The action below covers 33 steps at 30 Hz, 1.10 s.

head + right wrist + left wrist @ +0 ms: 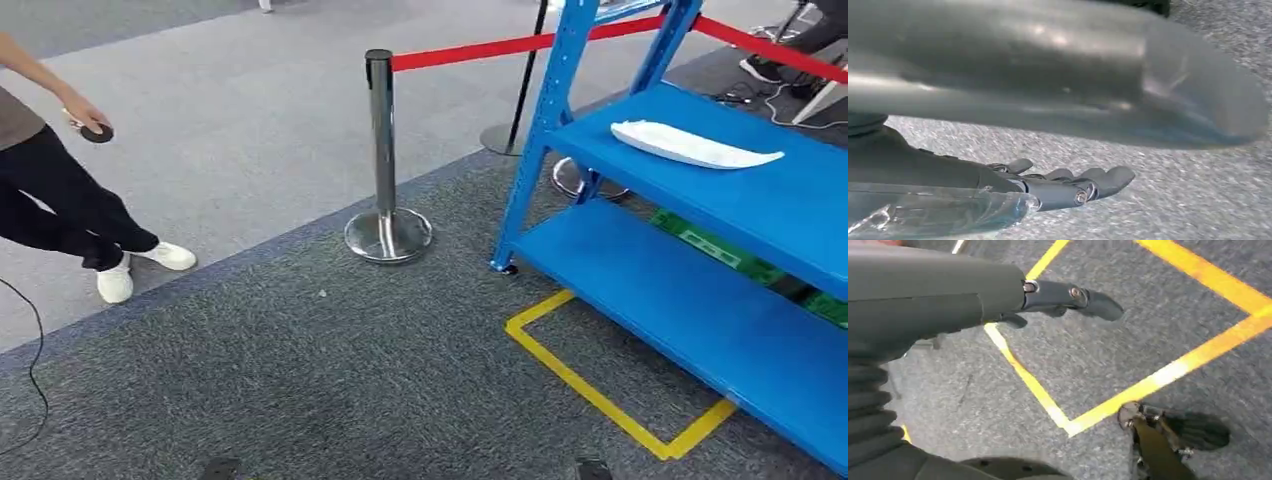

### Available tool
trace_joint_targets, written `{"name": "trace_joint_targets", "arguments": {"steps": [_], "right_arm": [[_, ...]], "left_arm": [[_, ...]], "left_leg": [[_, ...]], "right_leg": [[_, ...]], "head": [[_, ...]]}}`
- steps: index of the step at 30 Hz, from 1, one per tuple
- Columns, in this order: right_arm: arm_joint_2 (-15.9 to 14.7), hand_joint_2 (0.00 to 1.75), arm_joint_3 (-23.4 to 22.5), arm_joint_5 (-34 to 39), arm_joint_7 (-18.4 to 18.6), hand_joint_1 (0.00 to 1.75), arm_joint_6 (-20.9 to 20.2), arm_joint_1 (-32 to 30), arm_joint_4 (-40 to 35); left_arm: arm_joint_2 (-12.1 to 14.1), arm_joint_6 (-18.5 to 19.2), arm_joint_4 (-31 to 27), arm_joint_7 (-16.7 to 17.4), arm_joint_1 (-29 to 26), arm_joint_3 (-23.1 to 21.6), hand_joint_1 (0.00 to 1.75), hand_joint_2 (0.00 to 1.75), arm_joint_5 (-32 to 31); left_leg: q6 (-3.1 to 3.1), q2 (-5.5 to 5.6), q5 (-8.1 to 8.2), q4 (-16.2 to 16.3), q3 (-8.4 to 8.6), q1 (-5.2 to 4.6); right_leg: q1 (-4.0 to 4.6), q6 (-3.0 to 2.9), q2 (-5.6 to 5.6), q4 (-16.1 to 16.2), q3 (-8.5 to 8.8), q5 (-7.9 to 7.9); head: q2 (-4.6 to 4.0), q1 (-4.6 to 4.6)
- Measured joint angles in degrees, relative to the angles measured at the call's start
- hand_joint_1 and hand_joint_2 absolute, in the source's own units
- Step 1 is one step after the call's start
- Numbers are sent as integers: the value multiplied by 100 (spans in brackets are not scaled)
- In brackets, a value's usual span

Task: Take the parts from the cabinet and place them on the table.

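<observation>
Left hand (998, 300) hung over the grey carpet (300, 370) with fingers straight and apart, holding nothing. Right hand (1048, 187) also lay flat, fingers extended, though a blurred clear shape beside it left its grasp uncertain. One white part (690, 145) rested on the blue shelf (740, 190), well apart from both.

Our left hand (1068, 297) hangs above the carpet, its dark fingers (1098, 304) stretched nearly straight toward three o'clock in the wrist camera, and it holds nothing. Our right hand (1068, 187) also hangs low, fingers (1113, 177) extended side by side and slightly curled, gripping nothing that we can make out.
</observation>
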<state>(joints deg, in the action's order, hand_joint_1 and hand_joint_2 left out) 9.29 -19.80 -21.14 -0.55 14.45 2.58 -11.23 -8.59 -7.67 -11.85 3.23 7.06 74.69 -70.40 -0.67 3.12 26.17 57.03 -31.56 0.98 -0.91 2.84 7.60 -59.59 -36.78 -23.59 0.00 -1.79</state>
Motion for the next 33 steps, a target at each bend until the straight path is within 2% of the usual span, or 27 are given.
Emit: {"name": "trace_joint_targets", "arguments": {"steps": [1,2,4,5,6,7,8,9,10,14,15,16,17,18,19,20,21,22,23,24,25,26,29,30,31,32,33], "right_arm": [[4,0,-4,2,0,0,4,3,0],[4,0,-4,2,0,0,4,36,0],[4,0,-13,8,-30,0,11,91,0],[4,0,-24,24,-59,0,13,86,0],[4,0,-37,44,-81,0,18,69,0],[4,0,-66,61,-112,0,20,55,0],[4,0,-94,81,-133,0,20,53,0],[4,0,-116,92,-153,0,22,61,0],[4,0,-129,94,-166,0,22,85,-2],[2,0,-212,109,-190,0,26,106,-2],[2,0,-221,111,-190,0,26,99,0],[2,0,-234,111,-197,0,26,94,0],[2,0,-253,114,-197,0,26,106,-2],[2,0,-256,111,-197,0,26,123,-2],[2,0,-256,114,-197,0,26,127,-2],[2,0,-260,114,-197,0,26,121,0],[0,0,-271,114,-197,0,28,109,0],[0,0,-282,114,-197,0,29,101,-2],[2,0,-291,111,-197,0,28,100,-2],[2,0,-293,107,-197,0,28,105,0],[2,0,-295,100,-197,0,28,112,0],[0,0,-297,90,-197,0,28,129,-2],[0,0,-297,83,-201,0,33,75,0],[0,0,-299,81,-199,0,35,47,0],[0,0,-299,83,-199,0,41,26,0],[0,0,-302,81,-197,0,42,36,0],[0,0,-302,77,-197,0,42,68,-2]], "left_arm": [[0,-26,-2,-2,0,7,0,0,0],[0,-37,-2,-4,-14,13,0,0,0],[0,-81,-2,-24,-50,26,0,0,2],[0,-138,-2,-61,-50,39,0,0,2],[-2,-206,-2,-116,-40,48,0,0,2],[-7,-302,-2,-186,-24,50,0,0,2],[-11,-418,-2,-254,-5,50,0,0,2],[-15,-496,-2,-306,8,48,0,0,0],[-15,-544,-2,-362,12,48,0,0,2],[-39,-575,-2,-444,50,48,0,0,2],[-48,-581,-2,-444,62,48,0,0,2],[-48,-590,-2,-446,74,46,0,0,2],[-53,-599,-2,-450,73,48,0,175,2],[-55,-599,-2,-452,62,48,0,175,0],[-57,-601,-2,-455,47,48,0,175,0],[-61,-601,-2,-470,32,48,0,175,0],[-61,-601,-2,-494,20,48,0,175,2],[-61,-601,-2,-505,14,48,0,175,2],[-61,-599,-2,-516,18,48,0,175,2],[-63,-592,-2,-522,21,48,0,175,2],[-63,-577,-2,-531,21,48,0,175,2],[-68,-553,-2,-535,18,48,0,175,2],[-74,-524,-2,-535,22,48,0,175,-4],[-81,-520,-2,-535,23,48,0,175,2],[-72,-520,-2,-538,34,50,0,175,2],[-72,-520,-2,-540,26,48,0,175,2],[-72,-520,-2,-542,2,50,0,175,2]], "left_leg": [[25,-54,-4,-7,3,-14],[65,-146,5,-7,3,-38],[80,-354,10,-4,3,-72],[88,-454,16,-3,3,-79],[87,-530,18,-3,8,-81],[83,-599,23,-2,15,-82],[68,-670,36,-2,31,-82],[50,-733,50,0,53,-82],[21,-792,67,2,75,-102],[-112,-998,74,-41,145,-112],[-162,-988,111,-34,144,-103],[-201,-697,211,75,116,-86],[-221,-486,432,394,-22,-81],[-235,-390,684,878,-243,-76],[-242,-364,878,1346,-480,-76],[-247,-359,970,1719,-684,-76],[-243,-356,908,1776,-739,-75],[-236,-353,725,1618,-690,-71],[-230,-328,446,1233,-525,-59],[-234,-215,147,685,-264,-37],[-247,22,-20,250,-53,2],[-226,214,43,-29,60,29],[-84,72,49,5,27,-23],[-24,-17,12,-35,34,10],[17,-92,-7,-46,38,6],[67,-146,3,-48,37,-11],[82,-251,10,-46,38,-36]], "right_leg": [[40,10,-375,-162,-72,-145],[39,26,-573,-503,-234,-379],[36,39,-691,-1370,-620,-806],[37,44,-706,-1628,-716,-873],[37,42,-710,-1590,-667,-801],[37,40,-721,-1313,-494,-634],[39,29,-779,-835,-207,-417],[44,21,-949,-323,100,-236],[75,-14,-1206,-5,255,-254],[105,-145,-959,17,241,-176],[56,-201,-876,60,269,-135],[40,-215,-824,67,267,-126],[28,-237,-773,68,260,-116],[23,-249,-700,68,249,-109],[23,-254,-625,68,239,-106],[24,-253,-535,67,231,-105],[23,-249,-454,67,231,-101],[19,-238,-371,66,231,-94],[10,-221,-278,65,232,-84],[-7,-199,-186,64,234,-75],[-19,-168,-116,64,226,-63],[24,-117,-35,6,177,-77],[-34,11,136,121,128,12],[-38,47,184,127,87,21],[-14,51,-162,40,74,-42],[8,59,-466,-202,-42,-236],[9,76,-636,-683,-260,-522]], "head": [[0,74],[0,101],[0,90],[0,92],[0,90],[0,96],[0,92],[0,96],[0,90],[0,90],[0,83],[0,72],[0,59],[0,55],[0,48],[0,48],[0,52],[0,48],[0,50],[0,50],[0,48],[0,39],[0,46],[0,35],[0,61],[0,118],[0,129]]}}
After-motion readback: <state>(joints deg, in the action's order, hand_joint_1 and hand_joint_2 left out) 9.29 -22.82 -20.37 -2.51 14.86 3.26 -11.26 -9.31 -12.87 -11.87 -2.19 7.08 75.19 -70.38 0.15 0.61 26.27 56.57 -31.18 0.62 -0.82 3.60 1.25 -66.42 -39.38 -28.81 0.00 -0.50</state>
